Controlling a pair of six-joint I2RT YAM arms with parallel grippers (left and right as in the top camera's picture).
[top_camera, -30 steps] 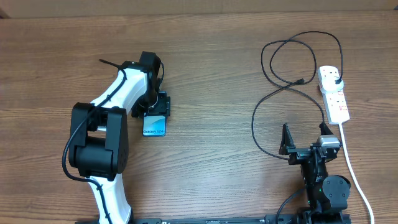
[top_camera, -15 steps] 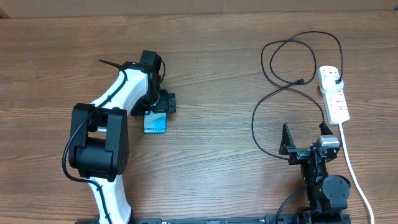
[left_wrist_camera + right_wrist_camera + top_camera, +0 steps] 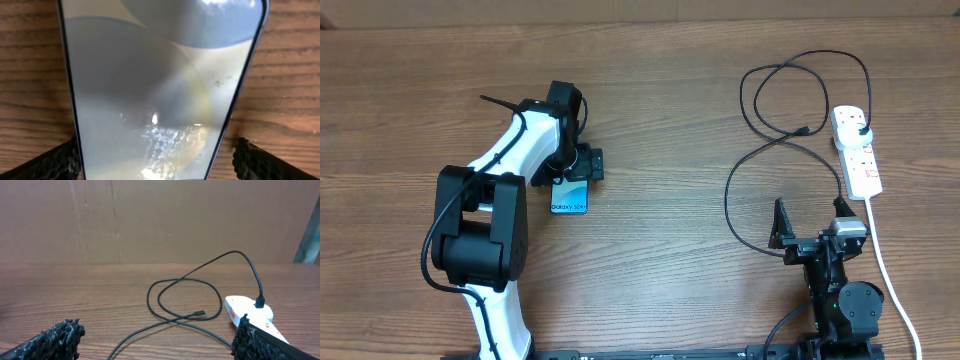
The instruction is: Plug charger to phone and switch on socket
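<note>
- Overhead: the phone (image 3: 569, 196) lies flat on the wooden worktop (image 3: 670, 80) left of centre. Its screen glows light blue, and there is small text near its lower edge.
- Overhead: the left fingers (image 3: 595, 165) are spread wide on either side of the phone's upper end and are not clamped on it.
- Overhead: at the right, the white power strip (image 3: 855, 150) lies near the frame's right edge. Its thick white cord (image 3: 890, 270) runs down toward the lower right.
- Overhead: the charger (image 3: 760, 90) loops across the upper right. Its black plug (image 3: 861, 128) sits in the strip, and its connector tip (image 3: 805, 130) lies loose on the wood.
- Overhead: the right fingers (image 3: 780, 225) stand open and empty at lower right, below the cable loops.
- Left wrist: the phone (image 3: 150, 90) fills most of the frame with its screen up. The left fingers (image 3: 55, 162) show in both lower corners, and bare wood shows between the right-hand one and the phone's edge.
- Right wrist: the right fingers (image 3: 50, 340) sit wide apart in the lower corners and hold nothing.
- Right wrist: ahead of them the charger (image 3: 185, 287) coils at centre, with its tip (image 3: 200, 313) resting on the worktop (image 3: 75, 295).
- Right wrist: the plug (image 3: 260, 301) stands in the power strip (image 3: 250, 312) at lower right.
</note>
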